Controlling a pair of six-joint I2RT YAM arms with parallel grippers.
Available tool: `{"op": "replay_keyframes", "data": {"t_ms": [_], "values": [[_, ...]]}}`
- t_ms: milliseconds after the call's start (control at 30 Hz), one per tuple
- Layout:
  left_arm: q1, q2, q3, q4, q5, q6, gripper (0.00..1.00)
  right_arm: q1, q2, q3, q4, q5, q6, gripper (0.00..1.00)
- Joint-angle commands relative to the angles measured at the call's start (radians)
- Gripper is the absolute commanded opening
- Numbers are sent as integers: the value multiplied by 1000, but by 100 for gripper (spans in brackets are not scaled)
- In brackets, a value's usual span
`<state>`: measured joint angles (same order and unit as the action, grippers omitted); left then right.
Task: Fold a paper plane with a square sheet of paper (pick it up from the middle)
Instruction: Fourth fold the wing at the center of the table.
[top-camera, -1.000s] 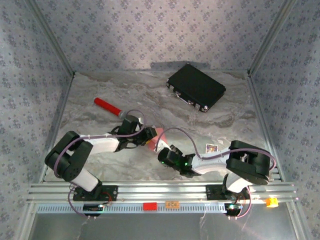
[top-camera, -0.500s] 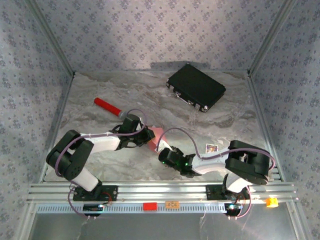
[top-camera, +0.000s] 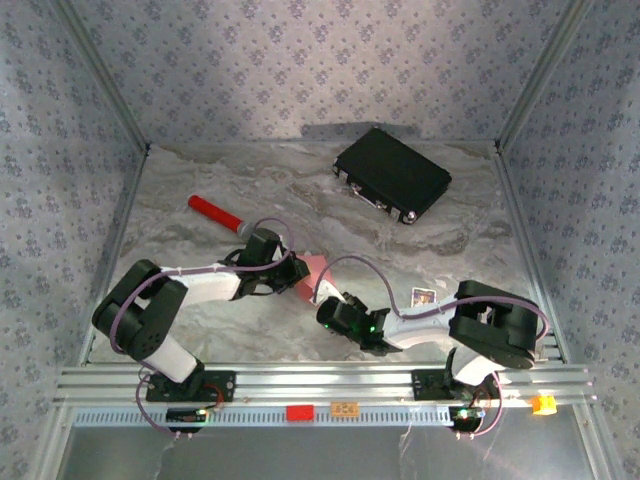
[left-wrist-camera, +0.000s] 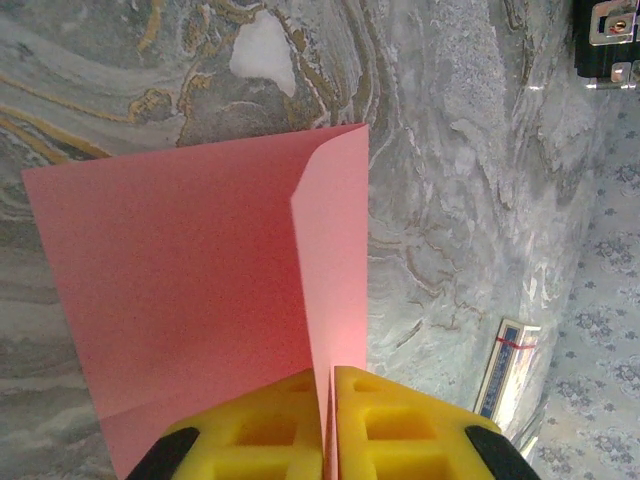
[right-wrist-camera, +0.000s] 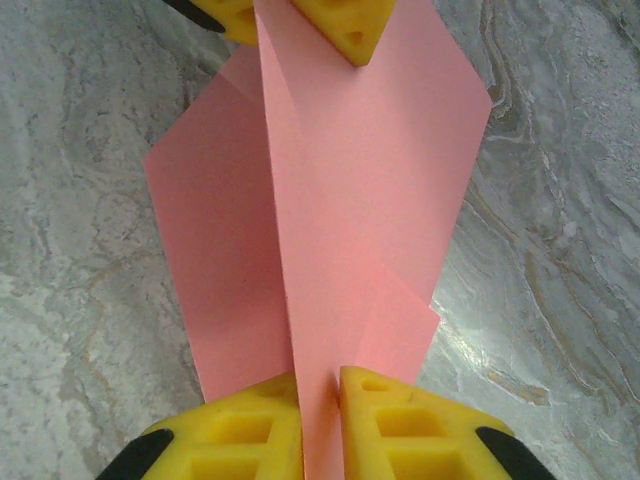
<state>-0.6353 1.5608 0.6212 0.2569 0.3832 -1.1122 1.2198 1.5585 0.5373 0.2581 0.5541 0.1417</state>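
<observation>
The salmon-pink sheet of paper (left-wrist-camera: 180, 270) is folded up along a centre crease, its flaps (right-wrist-camera: 220, 250) spread over the marble table. My left gripper (left-wrist-camera: 332, 390) is shut on the standing fold at one end. At the opposite end my right gripper (right-wrist-camera: 320, 395) is part open around the same fold, and the left arm's yellow fingertips (right-wrist-camera: 345, 25) show at the top of that view. From above, the left gripper (top-camera: 303, 283) and right gripper (top-camera: 322, 303) meet near the table's middle front. A strip of pink paper (top-camera: 313, 267) shows between them.
A black case (top-camera: 392, 176) lies at the back right. A red cylinder with a grey cap (top-camera: 215, 213) lies to the left. A small printed card (top-camera: 422, 297) rests beside the right arm, and the card (left-wrist-camera: 505, 365) also appears in the left wrist view. Patterned walls enclose the table.
Both arms have stayed almost in place around the paper. About as much pink still shows between them from above.
</observation>
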Motion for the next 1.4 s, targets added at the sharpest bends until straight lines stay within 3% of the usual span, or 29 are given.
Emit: {"op": "replay_keyframes", "data": {"t_ms": [0, 233, 867, 1133, 1367], "values": [[1, 11, 23, -12, -10, 4, 9, 7, 8, 15, -23, 16, 19, 17], [1, 7, 25, -16, -11, 2, 9, 7, 6, 18, -20, 4, 25, 15], [1, 15, 26, -15, -10, 1, 9, 4, -3, 18, -5, -8, 26, 20], [-1, 14, 25, -13, -9, 0, 9, 3, 7, 21, -12, -25, 32, 13], [0, -11, 21, -15, -14, -1, 27, -12, 27, 27, -14, -80, 57, 8]]}}
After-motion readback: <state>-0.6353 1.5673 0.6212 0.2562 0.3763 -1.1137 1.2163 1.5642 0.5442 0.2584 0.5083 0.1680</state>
